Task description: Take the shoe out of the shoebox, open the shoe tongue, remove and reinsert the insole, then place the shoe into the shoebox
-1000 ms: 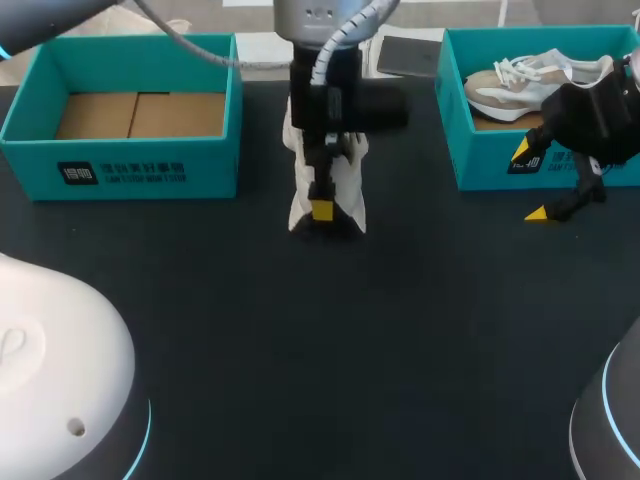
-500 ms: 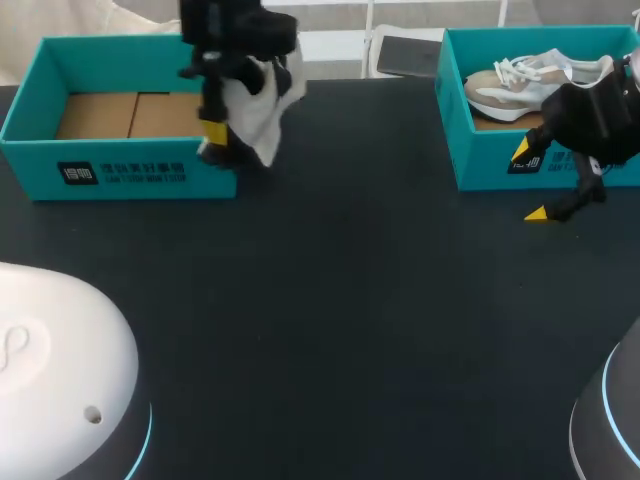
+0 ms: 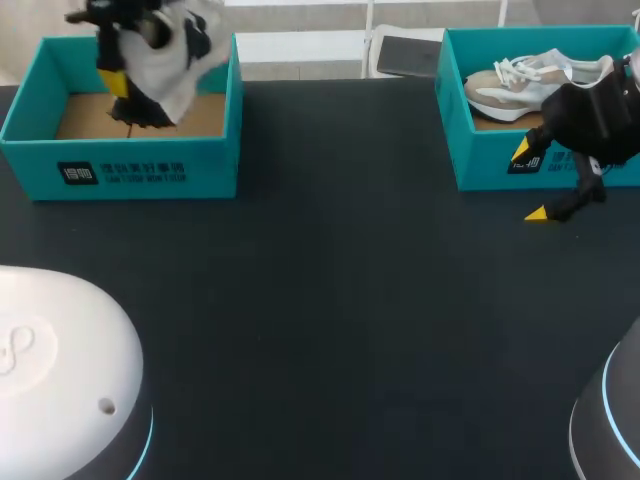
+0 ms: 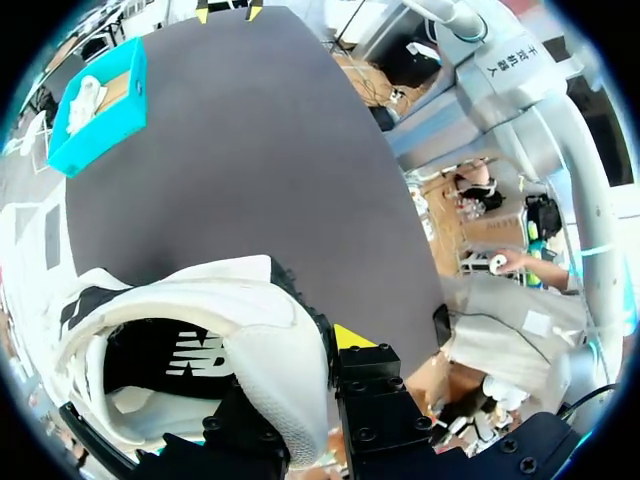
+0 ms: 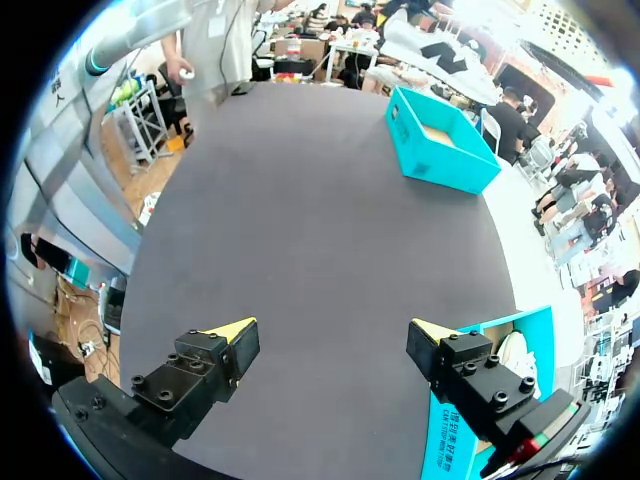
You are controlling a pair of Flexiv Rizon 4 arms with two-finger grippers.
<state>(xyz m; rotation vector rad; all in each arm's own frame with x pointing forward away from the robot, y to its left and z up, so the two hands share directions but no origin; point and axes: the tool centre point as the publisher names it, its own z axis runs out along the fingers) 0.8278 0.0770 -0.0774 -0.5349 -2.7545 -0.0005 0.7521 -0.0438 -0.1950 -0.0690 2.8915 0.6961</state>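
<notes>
A white shoe (image 3: 170, 55) with a dark lining hangs over the left teal shoebox (image 3: 120, 165), which has a bare cardboard floor. My left gripper (image 3: 135, 95) is shut on the shoe's side wall. In the left wrist view the shoe (image 4: 200, 330) opens toward the camera, and its collar wall sits between the fingers of my left gripper (image 4: 310, 370). My right gripper (image 3: 530, 182) stands open and empty just in front of the right shoebox (image 3: 480, 160). The right wrist view shows my right gripper (image 5: 330, 335) with its fingers wide apart over bare table. The left shoebox (image 5: 440, 140) lies far ahead.
A second, beige and white shoe (image 3: 530, 80) lies in the right shoebox. My arms' rounded bases (image 3: 60, 370) fill the near corners. The dark tabletop (image 3: 330, 300) stretches between the two boxes.
My left arm has carried the shoe from the table's back middle leftward, to above the left shoebox. The right arm has not moved.
</notes>
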